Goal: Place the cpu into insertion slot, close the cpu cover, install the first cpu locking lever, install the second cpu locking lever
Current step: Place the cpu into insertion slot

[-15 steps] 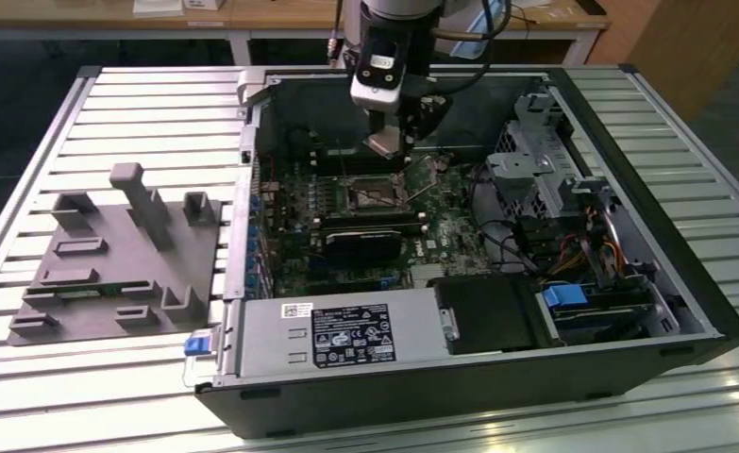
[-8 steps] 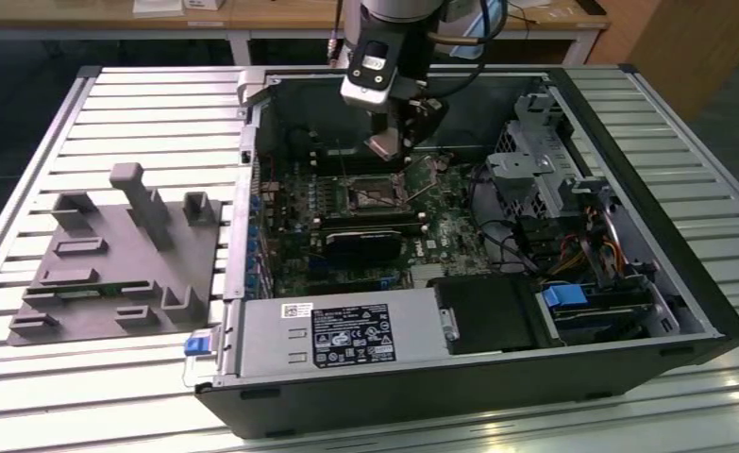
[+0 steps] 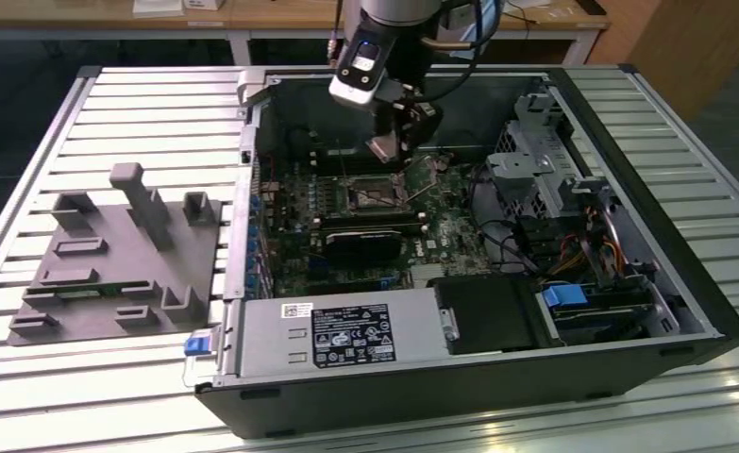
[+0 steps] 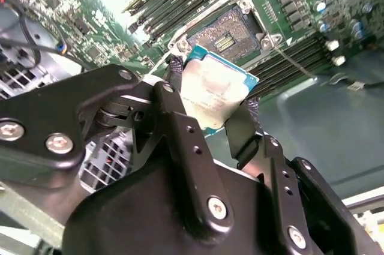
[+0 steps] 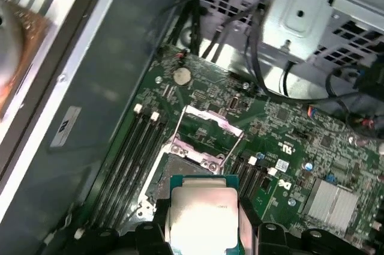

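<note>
The cpu (image 4: 215,90), a small square chip with a pale metal top, hangs tilted between the fingers of my gripper (image 4: 210,92), which is shut on its edges. It is just above and beside the insertion slot (image 4: 231,30), a dark square socket with a metal rim on the green board. In the first wrist view the cpu (image 5: 204,213) covers the near part of the insertion slot (image 5: 165,174), and the cpu cover (image 5: 207,130) stands raised beyond it. In the exterior view my gripper (image 3: 391,146) hovers over the insertion slot (image 3: 372,194) inside the open computer case.
Long black memory slots (image 5: 129,147) run beside the socket. A metal drive cage (image 3: 533,160) with cables fills the case at the exterior view's right, and the power supply (image 3: 331,335) sits at the near end. A grey fixture (image 3: 117,255) lies outside the case.
</note>
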`<control>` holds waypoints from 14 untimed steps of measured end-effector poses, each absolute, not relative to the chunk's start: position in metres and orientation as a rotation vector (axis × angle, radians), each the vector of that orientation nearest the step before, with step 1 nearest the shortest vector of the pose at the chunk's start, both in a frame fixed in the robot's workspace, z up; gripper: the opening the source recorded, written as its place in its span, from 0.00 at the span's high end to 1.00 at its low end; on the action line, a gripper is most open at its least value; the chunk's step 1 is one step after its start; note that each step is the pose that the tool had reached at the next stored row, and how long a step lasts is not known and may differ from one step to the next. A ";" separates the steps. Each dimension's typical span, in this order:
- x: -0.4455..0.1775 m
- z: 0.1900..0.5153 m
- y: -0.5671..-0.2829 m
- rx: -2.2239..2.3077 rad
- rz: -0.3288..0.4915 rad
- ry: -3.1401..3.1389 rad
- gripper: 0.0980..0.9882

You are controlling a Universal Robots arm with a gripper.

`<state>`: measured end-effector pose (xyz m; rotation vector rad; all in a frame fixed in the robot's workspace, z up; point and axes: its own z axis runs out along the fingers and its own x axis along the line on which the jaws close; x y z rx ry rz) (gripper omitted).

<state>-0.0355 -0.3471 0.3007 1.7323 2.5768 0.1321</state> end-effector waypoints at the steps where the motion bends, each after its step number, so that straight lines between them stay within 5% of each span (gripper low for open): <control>1: -0.035 0.300 -0.347 1.755 0.132 2.561 0.51; 14: -0.037 0.291 -0.346 2.030 0.123 2.336 0.51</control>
